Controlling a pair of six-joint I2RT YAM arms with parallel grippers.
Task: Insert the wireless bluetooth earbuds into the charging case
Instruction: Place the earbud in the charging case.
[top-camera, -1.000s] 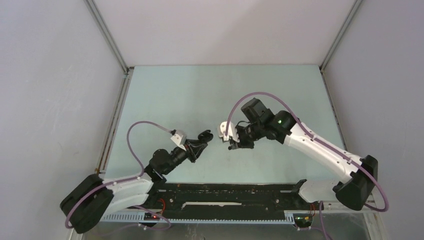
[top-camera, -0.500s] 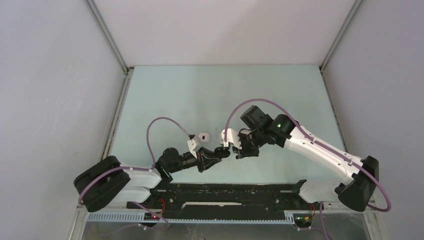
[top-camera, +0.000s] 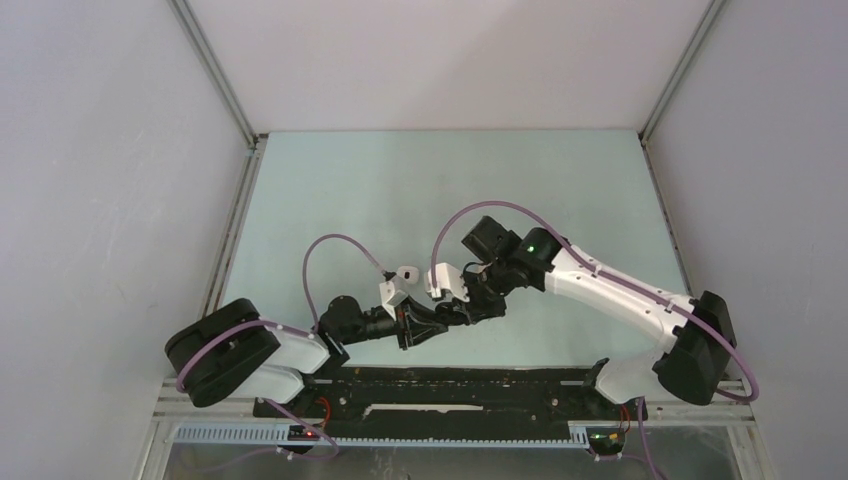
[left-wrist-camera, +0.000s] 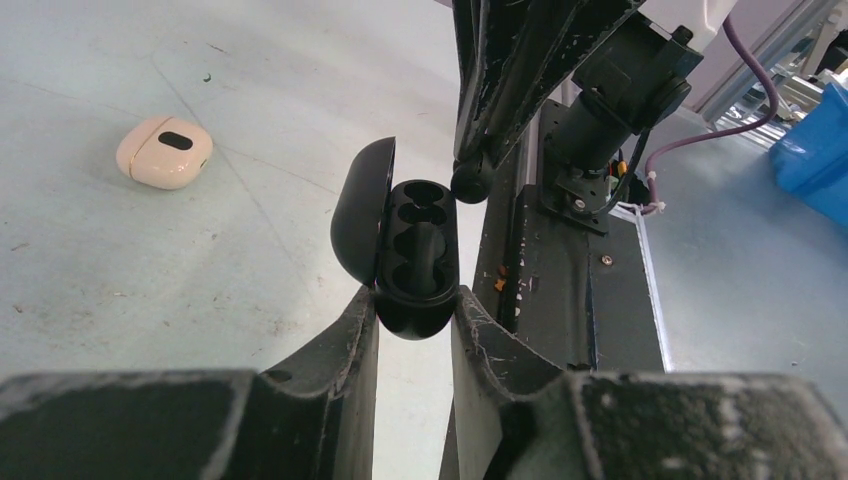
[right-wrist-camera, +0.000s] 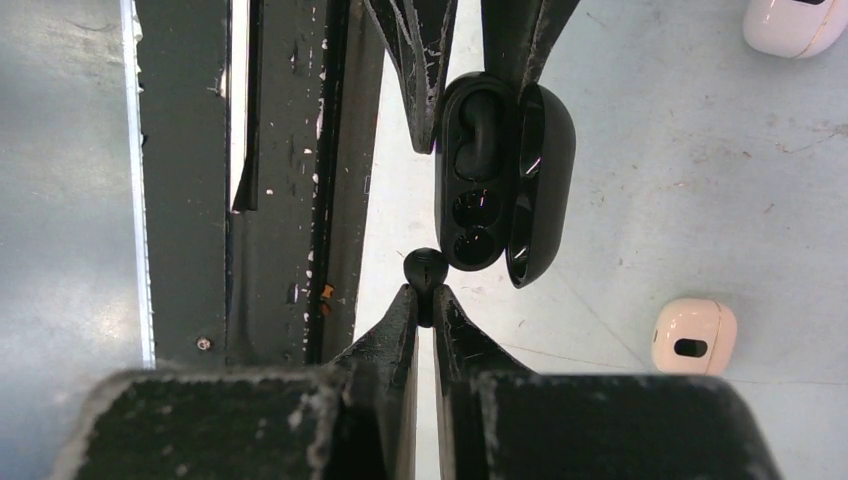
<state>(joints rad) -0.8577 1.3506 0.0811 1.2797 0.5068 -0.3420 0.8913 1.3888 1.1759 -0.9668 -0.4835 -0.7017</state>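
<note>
My left gripper is shut on the lower end of a black charging case and holds it above the table, its lid swung open to the left. The case's wells are dark, and I cannot tell if a bud sits in them. My right gripper is shut on a small black earbud. It holds the earbud right at the rim of the case, outside the wells. In the left wrist view the earbud sits at the case's upper right edge. From above, both grippers meet near the table's front.
A closed cream case lies on the table to the left, also seen from above and in the right wrist view. A second pale case lies farther off. The black base rail runs along the near edge.
The left arm has swung right and forward with the case, uncovering the cream case. The right arm has moved left and down, bringing the earbud up to the case.
</note>
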